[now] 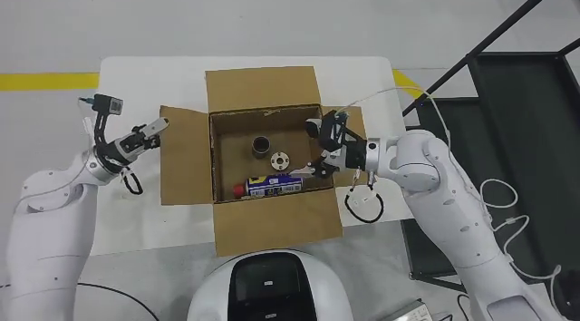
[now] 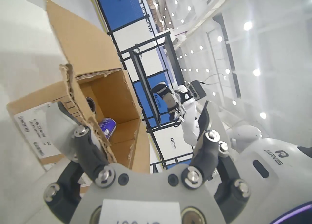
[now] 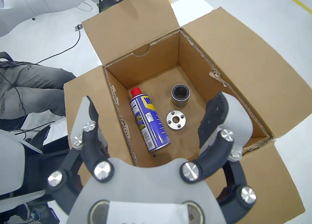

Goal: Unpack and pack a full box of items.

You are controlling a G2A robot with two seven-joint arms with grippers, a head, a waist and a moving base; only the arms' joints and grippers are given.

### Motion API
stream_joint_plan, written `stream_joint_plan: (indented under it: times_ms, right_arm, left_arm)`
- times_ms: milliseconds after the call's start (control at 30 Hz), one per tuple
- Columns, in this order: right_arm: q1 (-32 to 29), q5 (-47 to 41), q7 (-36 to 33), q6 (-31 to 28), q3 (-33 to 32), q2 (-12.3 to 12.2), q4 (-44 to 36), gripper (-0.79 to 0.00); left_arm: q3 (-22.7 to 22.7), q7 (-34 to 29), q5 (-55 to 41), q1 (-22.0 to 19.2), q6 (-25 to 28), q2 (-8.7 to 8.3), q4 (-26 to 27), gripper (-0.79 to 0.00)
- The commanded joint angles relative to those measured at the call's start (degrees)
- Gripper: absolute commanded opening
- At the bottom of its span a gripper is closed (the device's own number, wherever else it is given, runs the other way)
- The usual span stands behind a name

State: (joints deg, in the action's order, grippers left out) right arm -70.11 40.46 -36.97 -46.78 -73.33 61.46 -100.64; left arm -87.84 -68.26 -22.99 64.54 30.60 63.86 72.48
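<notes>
An open cardboard box [image 1: 212,153] stands mid-table with all flaps folded out. On its floor lie a blue-and-yellow spray can [image 1: 270,186] with a red cap, a short metal cylinder [image 1: 262,146] and a round metal flange [image 1: 280,160]. My right gripper [image 1: 324,149] hangs open over the box's right rim, above the can [image 3: 149,122], the cylinder [image 3: 180,95] and the flange [image 3: 176,120], holding nothing. My left gripper [image 1: 154,132] is open and empty beside the left flap, outside the box [image 2: 114,93]. From there the can [image 2: 108,125] shows partly behind the wall.
The white table [image 1: 145,85] has bare room left of the box and behind it. A black cable loop [image 1: 364,205] hangs from my right wrist. A black metal rack [image 1: 507,94] stands just right of the table.
</notes>
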Motion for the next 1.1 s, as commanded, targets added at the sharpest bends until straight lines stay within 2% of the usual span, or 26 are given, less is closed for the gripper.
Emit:
stream_joint_plan:
  times_ms: [0, 233, 433, 600, 800, 933, 1067]
  right_arm:
    - [-0.7, -1.1, 0.5, 0.7, -1.2, -0.2, 0.4, 0.0]
    - [-6.4, -15.5, -3.1, 2.4, -11.9, -2.3, 5.7, 0.0]
    - [-9.6, -22.6, -5.7, 6.4, -19.2, -3.6, 12.4, 0.0]
    - [-7.1, -27.9, -7.8, 7.8, -17.0, -3.6, 20.2, 0.0]
    - [-1.5, -30.6, -9.4, 8.0, -11.3, -2.9, 31.1, 0.0]
    - [1.0, -33.0, -10.5, 5.0, -8.0, -2.4, 35.7, 0.0]
    - [1.2, -38.2, -11.9, -1.3, -7.3, -2.4, 36.9, 0.0]
  left_arm:
    - [0.6, -0.7, 0.3, -0.3, -0.4, -0.08, 0.7, 0.0]
    - [5.6, -0.1, 1.8, -3.1, -1.7, 0.35, 1.3, 0.0]
    - [12.6, 0.3, 1.1, -7.3, -1.9, 1.6, -2.4, 0.0]
    - [16.8, 1.8, 2.6, -10.0, -0.7, 2.45, -5.6, 0.0]
    - [18.5, 2.1, 3.4, -10.9, 0.7, 2.65, -6.9, 0.0]
    - [18.6, 1.0, 3.7, -10.9, 1.6, 2.46, -7.8, 0.0]
    - [18.7, 1.3, 4.7, -11.0, 2.1, 2.28, -8.3, 0.0]
